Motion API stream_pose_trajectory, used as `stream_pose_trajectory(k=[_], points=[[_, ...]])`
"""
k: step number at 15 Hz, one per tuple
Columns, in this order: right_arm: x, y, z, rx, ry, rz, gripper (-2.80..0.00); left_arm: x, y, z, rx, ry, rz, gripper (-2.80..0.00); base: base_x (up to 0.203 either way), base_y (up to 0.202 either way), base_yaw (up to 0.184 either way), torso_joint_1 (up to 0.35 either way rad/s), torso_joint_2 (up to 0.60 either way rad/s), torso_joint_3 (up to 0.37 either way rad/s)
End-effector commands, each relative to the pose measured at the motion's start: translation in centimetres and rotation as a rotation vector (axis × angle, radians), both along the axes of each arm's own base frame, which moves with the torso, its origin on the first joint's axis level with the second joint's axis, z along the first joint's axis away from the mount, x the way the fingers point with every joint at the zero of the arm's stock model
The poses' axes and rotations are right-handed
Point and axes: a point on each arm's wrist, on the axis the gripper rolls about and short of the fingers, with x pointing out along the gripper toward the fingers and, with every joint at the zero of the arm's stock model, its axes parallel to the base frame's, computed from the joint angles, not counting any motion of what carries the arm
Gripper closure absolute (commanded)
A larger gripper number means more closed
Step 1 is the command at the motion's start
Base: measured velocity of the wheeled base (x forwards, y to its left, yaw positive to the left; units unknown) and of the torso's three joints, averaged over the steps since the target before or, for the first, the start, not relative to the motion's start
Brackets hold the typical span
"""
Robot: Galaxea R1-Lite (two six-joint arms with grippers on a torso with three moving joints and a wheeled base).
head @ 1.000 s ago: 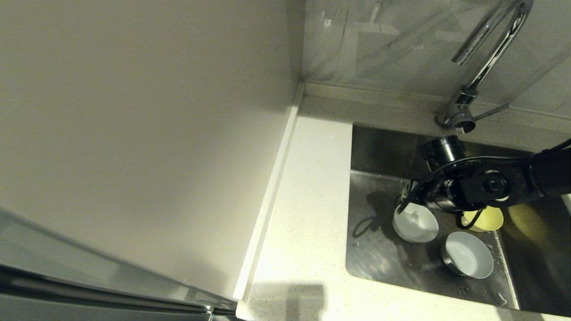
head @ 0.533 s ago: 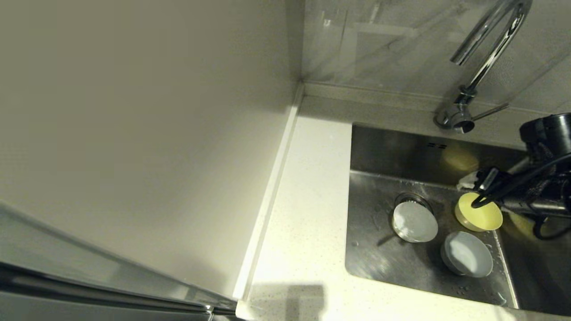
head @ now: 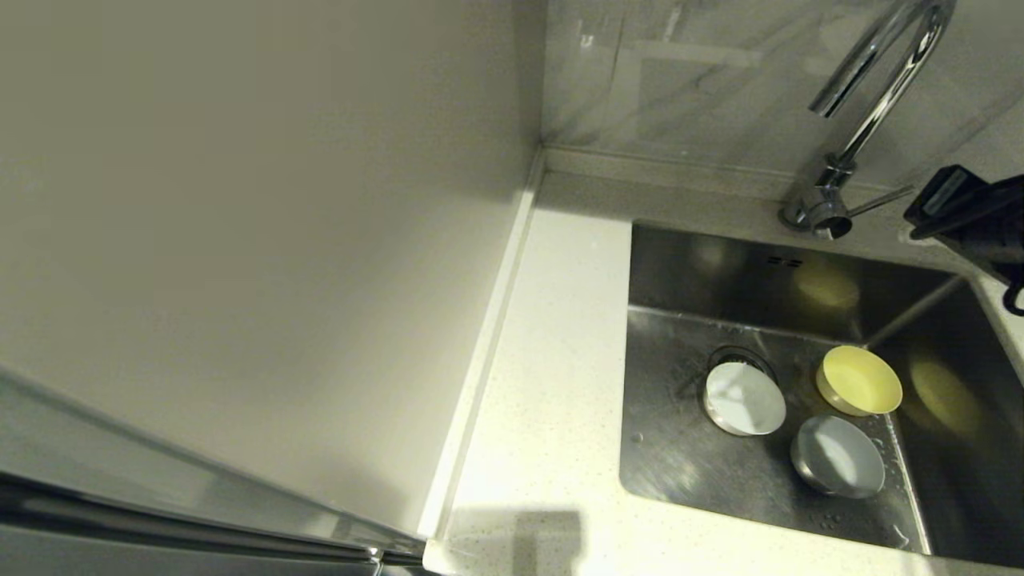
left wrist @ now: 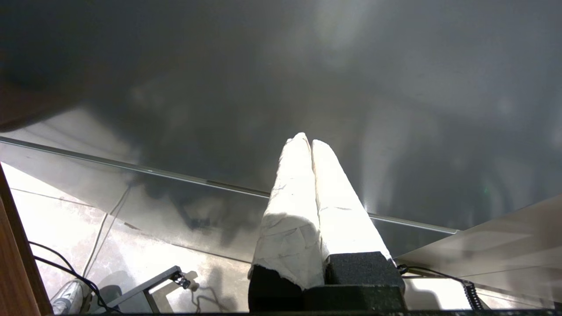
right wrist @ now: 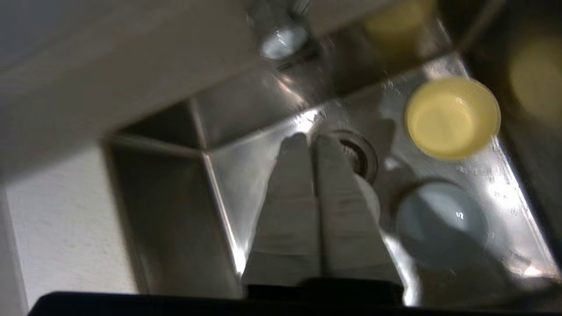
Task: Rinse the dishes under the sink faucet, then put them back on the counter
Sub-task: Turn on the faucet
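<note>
Resting on the floor of the square stainless steel sink (head: pixel 680 464), the three small round shallow bowls sit close together: the white bowl (head: pixel 744 398) over the round strainer drain (right wrist: pixel 358 153), the pale yellow bowl (head: pixel 860 380) beside it, the pale bluish-white bowl (head: pixel 838 456) nearest the speckled white counter (head: pixel 552 384). The right gripper (right wrist: pixel 314 139) hangs above the basin near the tall chrome gooseneck faucet (head: pixel 872 104), its fingers pressed together on nothing. The left gripper (left wrist: pixel 311 141) is parked away from the sink, fingers likewise together. These bowls look light, rigid, breakable and probably wet-slick; pinching a rim, one finger inside, seems the safest hold.
</note>
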Motion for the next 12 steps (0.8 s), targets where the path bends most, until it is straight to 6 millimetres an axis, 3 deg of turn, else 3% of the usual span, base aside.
stream_pose_trajectory(k=[1, 4, 8, 12], points=[[1.1, 0.1, 1.0, -0.004, -0.034, -0.001, 0.00, 0.0, 0.0, 0.0, 0.000, -0.003, 0.000, 0.00, 0.000, 0.000, 0.000, 0.000, 0.00, 0.000], [2.0, 0.1, 2.4, -0.071, -0.069, 0.009, 0.00, 0.0, 0.0, 0.0, 0.000, -0.003, 0.001, 0.00, 0.000, 0.000, 0.000, 0.000, 0.00, 0.000], [5.2, 0.0, 3.1, -0.211, -0.088, -0.067, 0.00, 0.0, 0.0, 0.0, 0.000, -0.003, 0.001, 0.00, 0.000, 0.000, 0.000, 0.000, 0.00, 0.000], [7.1, 0.1, 2.5, -0.307, -0.106, -0.108, 0.00, 0.0, 0.0, 0.0, 0.000, -0.004, 0.000, 0.00, 0.000, 0.000, 0.000, 0.000, 0.00, 0.000]])
